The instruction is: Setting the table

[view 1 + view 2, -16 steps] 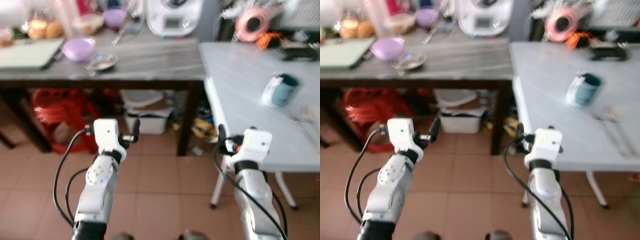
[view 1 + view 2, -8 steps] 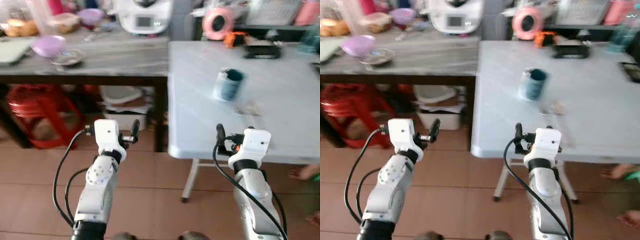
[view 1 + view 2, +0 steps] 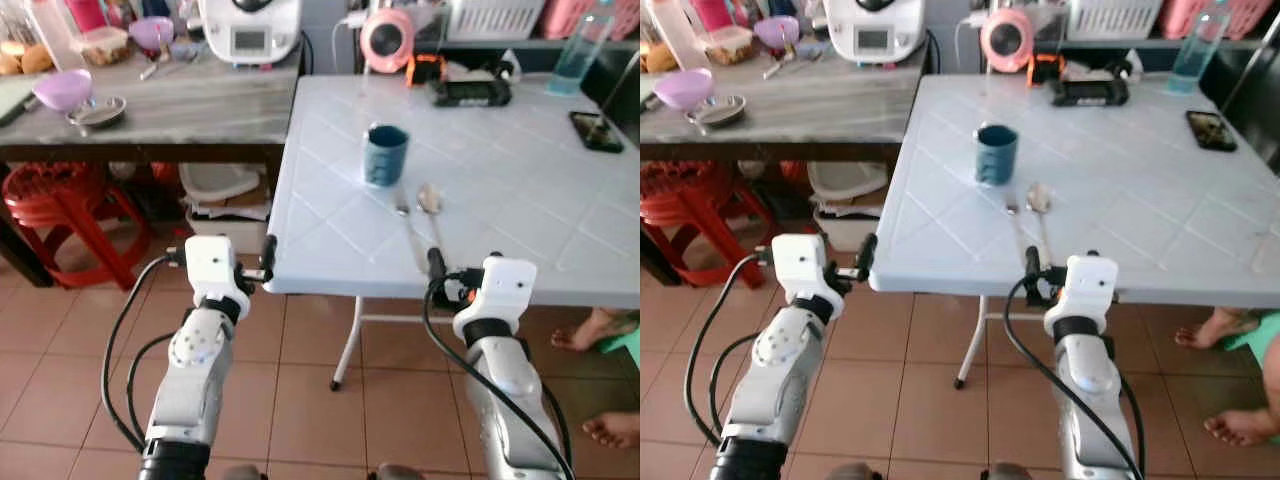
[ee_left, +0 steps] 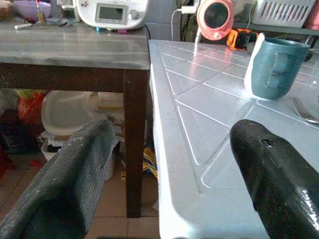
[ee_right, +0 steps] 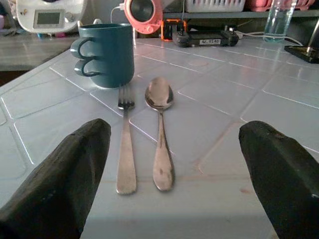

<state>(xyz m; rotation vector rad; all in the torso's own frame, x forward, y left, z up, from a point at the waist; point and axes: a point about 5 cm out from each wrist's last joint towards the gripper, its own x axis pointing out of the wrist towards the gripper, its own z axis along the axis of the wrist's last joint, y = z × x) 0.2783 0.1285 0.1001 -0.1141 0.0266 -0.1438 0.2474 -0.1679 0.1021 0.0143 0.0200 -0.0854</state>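
Cutlery lies on the white tiled worktop (image 3: 520,190): a fork (image 5: 126,144) and a spoon (image 5: 159,130) side by side, close but apart, handles toward the near edge, both just in front of a dark teal mug (image 3: 384,154) that stands upright with its handle turned to the robot's left. The right gripper (image 5: 172,179) hovers at the near edge of the worktop, pointed along the fork and spoon, its fingers (image 5: 60,174) spread wide and holding nothing. The left gripper (image 4: 169,184) is held at the worktop's near left corner, fingers (image 4: 65,184) likewise well apart and empty, one on either side of the corner edge as its wrist view shows it. Farther back on the worktop sit a pink round device (image 3: 388,38), a black box-like item (image 3: 470,92), a clear blue-tinted bottle (image 3: 566,62) and a dark phone (image 3: 595,131). To the left, a grey wood-grain counter (image 3: 190,105) carries a white kitchen appliance (image 3: 250,28), a lilac bowl (image 3: 62,90) and a small metal dish (image 3: 98,110); under it stand a red plastic stool (image 3: 60,215) and a white container (image 3: 222,190). A person's bare feet (image 3: 600,330) rest on the brown tiled floor (image 3: 320,400) at the right.
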